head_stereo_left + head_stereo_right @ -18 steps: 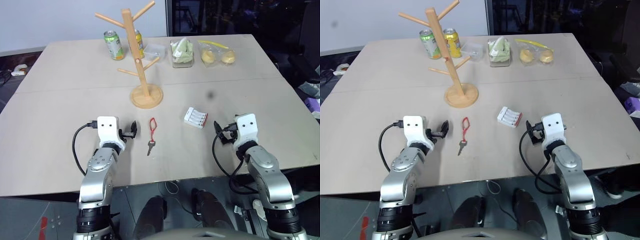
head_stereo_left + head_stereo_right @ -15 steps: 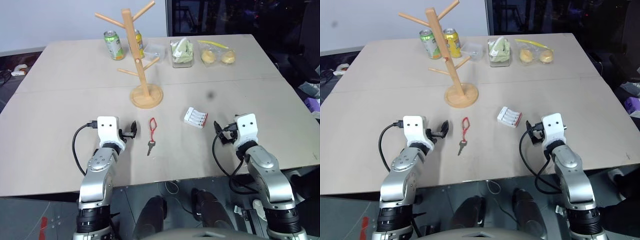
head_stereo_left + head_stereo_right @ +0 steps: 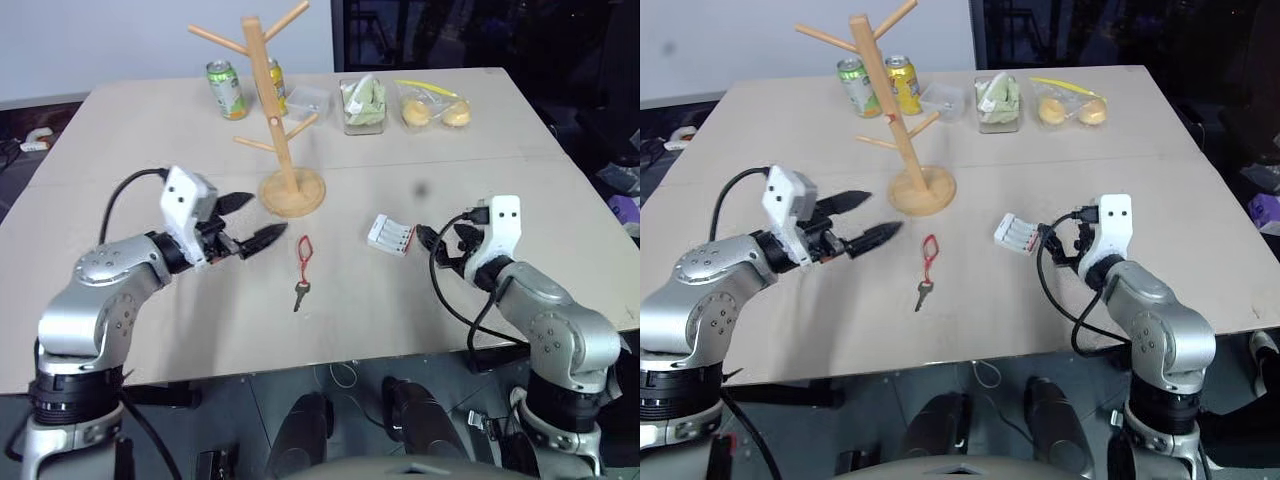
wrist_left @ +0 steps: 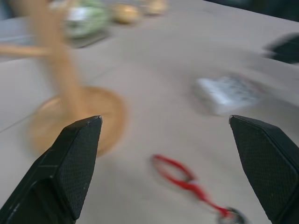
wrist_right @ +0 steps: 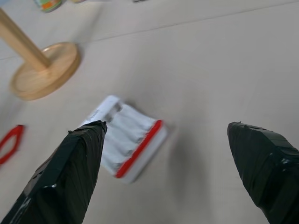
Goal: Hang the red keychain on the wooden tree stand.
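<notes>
Both arms raised, tan table, dark room

The keychain lies flat on the table: a thin red cord loop, with a small silver-grey key at the end nearer the robot. It is stretched out lengthwise, just in front of the stand's base and apart from it. The stand stands upright, a light-wood pole with angled pegs on a round disc base; the pegs are bare.
</notes>
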